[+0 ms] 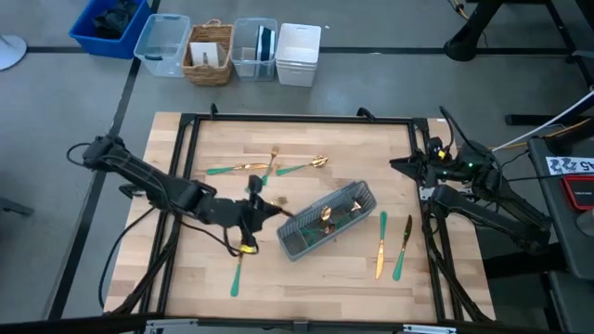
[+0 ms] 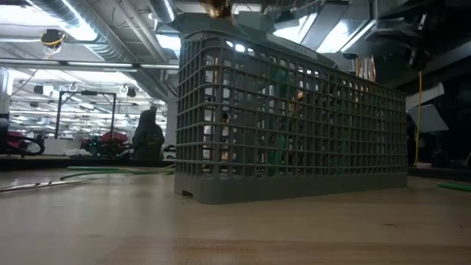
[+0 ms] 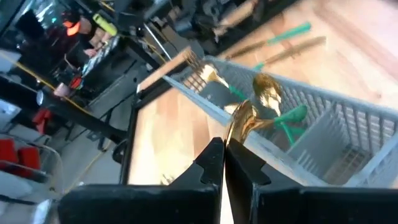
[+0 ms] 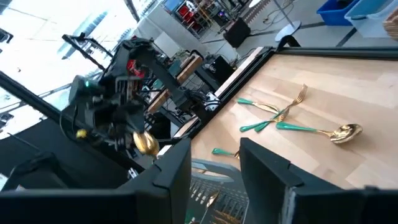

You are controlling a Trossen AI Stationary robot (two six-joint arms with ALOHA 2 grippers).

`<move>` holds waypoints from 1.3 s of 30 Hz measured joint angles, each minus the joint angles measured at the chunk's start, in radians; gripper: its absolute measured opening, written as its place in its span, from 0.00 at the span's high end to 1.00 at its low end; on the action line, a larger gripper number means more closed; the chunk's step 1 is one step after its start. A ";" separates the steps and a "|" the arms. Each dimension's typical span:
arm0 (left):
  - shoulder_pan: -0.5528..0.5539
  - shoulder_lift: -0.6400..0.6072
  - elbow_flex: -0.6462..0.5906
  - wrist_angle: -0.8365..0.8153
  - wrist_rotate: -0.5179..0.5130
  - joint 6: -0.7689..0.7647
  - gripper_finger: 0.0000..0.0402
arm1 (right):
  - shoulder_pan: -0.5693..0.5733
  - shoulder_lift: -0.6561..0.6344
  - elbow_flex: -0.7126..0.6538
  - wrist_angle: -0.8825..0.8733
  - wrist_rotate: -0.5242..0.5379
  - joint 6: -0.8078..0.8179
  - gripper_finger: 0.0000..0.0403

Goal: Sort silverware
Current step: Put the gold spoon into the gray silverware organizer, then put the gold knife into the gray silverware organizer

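The grey slotted caddy stands slantwise on the table right of centre, with several gold-and-teal pieces in it. My left gripper hovers at the caddy's left end, shut on a gold spoon. A fork, a knife and a spoon lie crossed near the far edge. Two pieces lie right of the caddy. A single teal-handled piece lies near the front edge. My right gripper waits open at the table's right edge, its fingers apart. My left gripper pinches the spoon between its two shut fingers at the gold metal just behind the bowl. The bowl sticks out past the fingertips toward the caddy. The spoon is lifted clear; the gripper hides its handle.
Beyond the far edge stand a blue bin, clear tubs, a wicker basket and a white container. A black frame rims the table. In the low view the caddy fills the foreground, with a person far behind.
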 joint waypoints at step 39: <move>-0.033 -0.018 0.000 -0.157 -0.007 -0.480 0.75 | 0.000 0.002 0.222 -0.485 0.038 -0.077 0.66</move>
